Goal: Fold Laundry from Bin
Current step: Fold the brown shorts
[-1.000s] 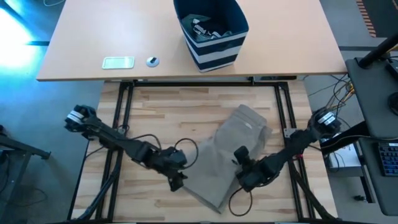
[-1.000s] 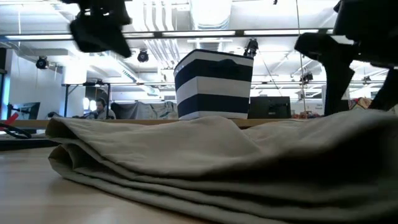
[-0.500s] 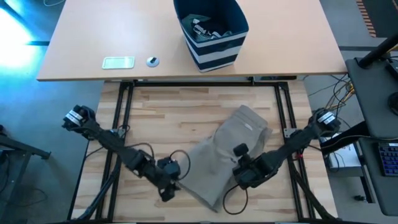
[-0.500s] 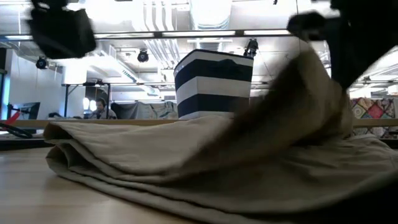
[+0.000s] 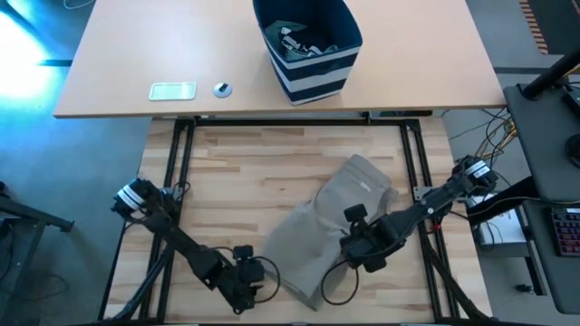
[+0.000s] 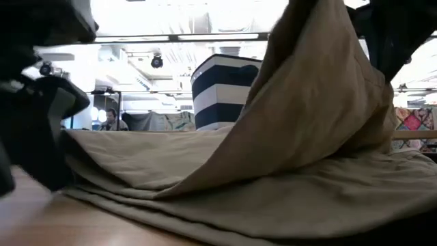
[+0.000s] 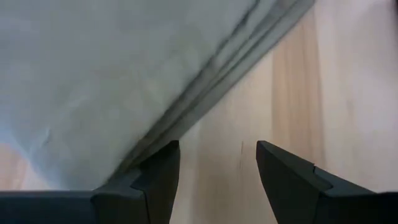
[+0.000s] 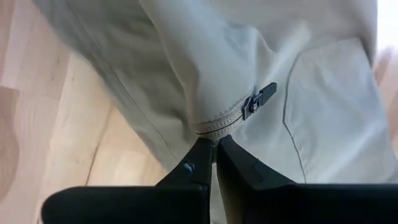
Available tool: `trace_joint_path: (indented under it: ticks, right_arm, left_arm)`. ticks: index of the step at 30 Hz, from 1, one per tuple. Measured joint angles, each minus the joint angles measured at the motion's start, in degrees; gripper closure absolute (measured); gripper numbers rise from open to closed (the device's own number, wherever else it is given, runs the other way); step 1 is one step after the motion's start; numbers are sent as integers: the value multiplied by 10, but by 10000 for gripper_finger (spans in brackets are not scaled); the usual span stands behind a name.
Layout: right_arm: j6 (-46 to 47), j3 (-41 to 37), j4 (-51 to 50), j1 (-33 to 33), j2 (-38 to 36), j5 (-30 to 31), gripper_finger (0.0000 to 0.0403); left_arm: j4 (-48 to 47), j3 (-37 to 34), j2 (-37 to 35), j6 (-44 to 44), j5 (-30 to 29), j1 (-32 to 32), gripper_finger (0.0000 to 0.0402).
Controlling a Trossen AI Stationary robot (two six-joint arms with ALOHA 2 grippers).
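The right claw (image 8: 213,149) is clamped on the beige garment (image 5: 331,226), lifting its zippered edge above the counter (image 5: 236,172). The left claw (image 7: 214,168), fingers apart, sits just beside the garment's folded edge.

Beige garment (image 8: 205,68): matt woven cloth, softly creased, with a stitched zip seam and dark metal-looking zip pull (image 8: 260,99); surface (image 5: 245,172): pale wooden planks, smooth; striped bin (image 5: 313,72): fabric
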Motion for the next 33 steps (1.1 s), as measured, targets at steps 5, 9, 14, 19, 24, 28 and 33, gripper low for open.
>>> trace_joint_path:
  ticks: [5, 9, 14, 19, 24, 28, 33]
  right_arm:
    - [10, 15, -7, 0, 0, -2, 393]
    - [22, 15, -2, 0, 0, -32, 393]
    - [43, -2, 14, 14, 9, -116, 394]
    - [39, -26, 63, 36, 39, -152, 393]
    - [33, -39, 120, 45, 78, -215, 383]
    - [33, -40, 116, 46, 106, -253, 368]
    - [33, -40, 117, 46, 120, -260, 354]
  left_arm:
    - [0, 0, 10, -17, -36, -2, 214]
    - [-3, 0, 10, -19, -45, 2, 217]
    - [-9, -2, 12, -35, -45, 4, 218]
    - [-9, -3, 17, -58, -45, 7, 218]
    - [-11, -2, 19, -72, -43, 14, 218]
    - [-27, -2, 17, -86, -39, 16, 218]
    - [-108, -5, -9, -100, -56, 17, 218]
